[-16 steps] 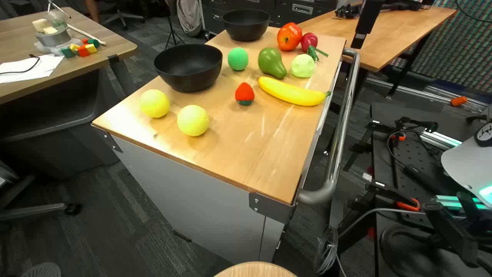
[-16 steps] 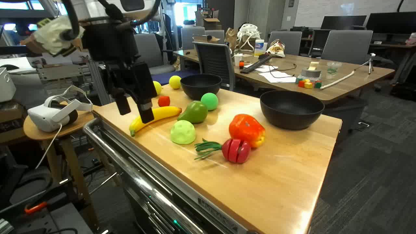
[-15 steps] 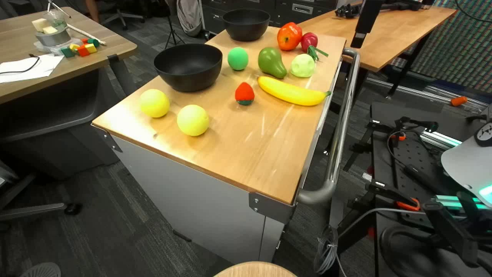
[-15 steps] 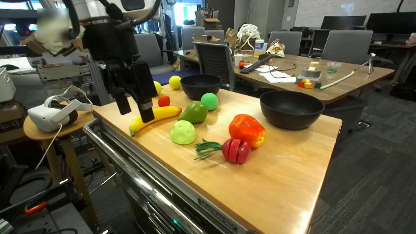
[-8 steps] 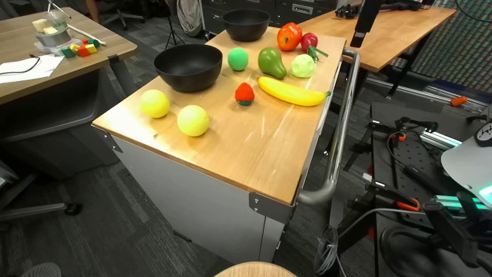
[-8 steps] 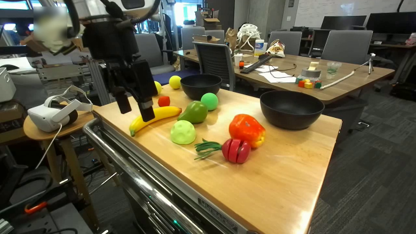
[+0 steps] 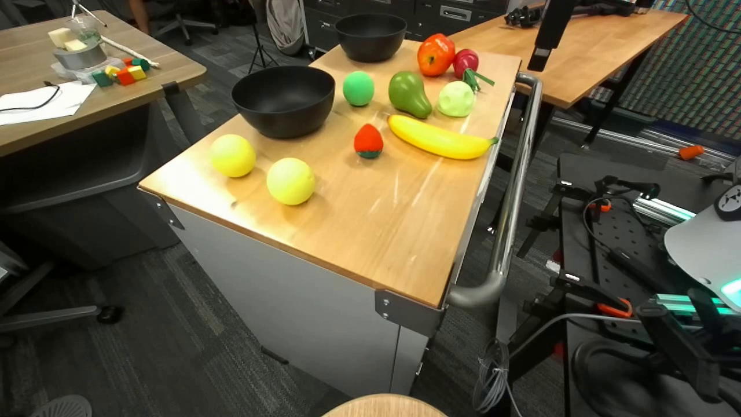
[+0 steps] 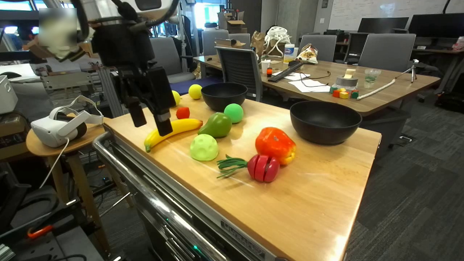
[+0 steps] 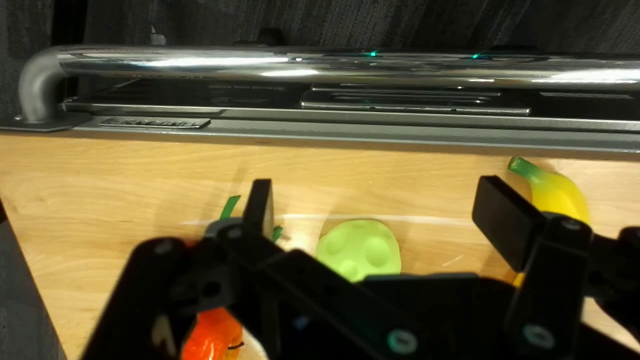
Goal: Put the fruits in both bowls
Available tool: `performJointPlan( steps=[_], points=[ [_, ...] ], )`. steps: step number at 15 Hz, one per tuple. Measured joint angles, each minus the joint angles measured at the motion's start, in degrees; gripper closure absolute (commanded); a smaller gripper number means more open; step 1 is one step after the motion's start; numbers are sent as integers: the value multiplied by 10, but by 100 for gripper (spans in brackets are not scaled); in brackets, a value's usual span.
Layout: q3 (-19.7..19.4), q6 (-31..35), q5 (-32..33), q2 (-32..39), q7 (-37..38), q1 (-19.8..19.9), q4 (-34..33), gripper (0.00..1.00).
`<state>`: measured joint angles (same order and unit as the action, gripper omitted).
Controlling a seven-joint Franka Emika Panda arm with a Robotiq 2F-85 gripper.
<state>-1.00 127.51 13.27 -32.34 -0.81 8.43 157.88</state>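
Upper left of the frame in an exterior view, gripper [image 8: 151, 125]: held up above the wooden tabletop [image 8: 308, 203], jaws spread wide, nothing gripped.

Nearer black bowl [image 7: 283, 121] and farther black bowl [image 7: 371, 51]: seen left of top centre and right up by the top edge in an exterior view. No fruit can be made out in either, so the job is judged to be at square one, first pick not yet made.

Dimpled pale-green piece [image 9: 357, 246]: framed between the jaws mid-picture in the wrist view, lower part blocked by the gripper's body. Tbh probably the handiest first grab.

Banana [image 9: 560, 197]: partly covered by a jaw at the right of that view.

Bell pepper [image 8: 273, 143] and sliced radish [image 8: 262, 168]: parked just beside each other, right of centre in an exterior view; whether they're touching can't be told.

Avocado [image 7: 408, 95], green ball [image 7: 358, 88] and strawberry [image 7: 369, 139]: scattered across the upper middle in an exterior view.

Left yellow ball [image 7: 233, 156] and right yellow ball [image 7: 291, 181]: found left of centre, below the nearer black bowl in the frame.

Gripper's next move: should be lined up over the dimpled pale-green piece, lowered with clearance either side, jaws brought together, then the piece carried to a bowl. Which bowl isn't spelled out.
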Motion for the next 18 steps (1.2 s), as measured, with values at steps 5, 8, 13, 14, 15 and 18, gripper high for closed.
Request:
performJointPlan(
  steps=[5, 8, 13, 14, 15, 18],
  points=[
    [32, 68, -31, -20, 94, -18, -7, 0],
    [68, 69, -88, -56, 163, -54, -32, 0],
    [106, 101, -83, -53, 176, -60, -59, 0],
    [105, 109, -94, -51, 176, -64, -56, 0],
    [105, 135, -98, -49, 176, -70, -52, 0],
    [120, 248, -110, -32, 185, -92, -48, 0]
  ],
)
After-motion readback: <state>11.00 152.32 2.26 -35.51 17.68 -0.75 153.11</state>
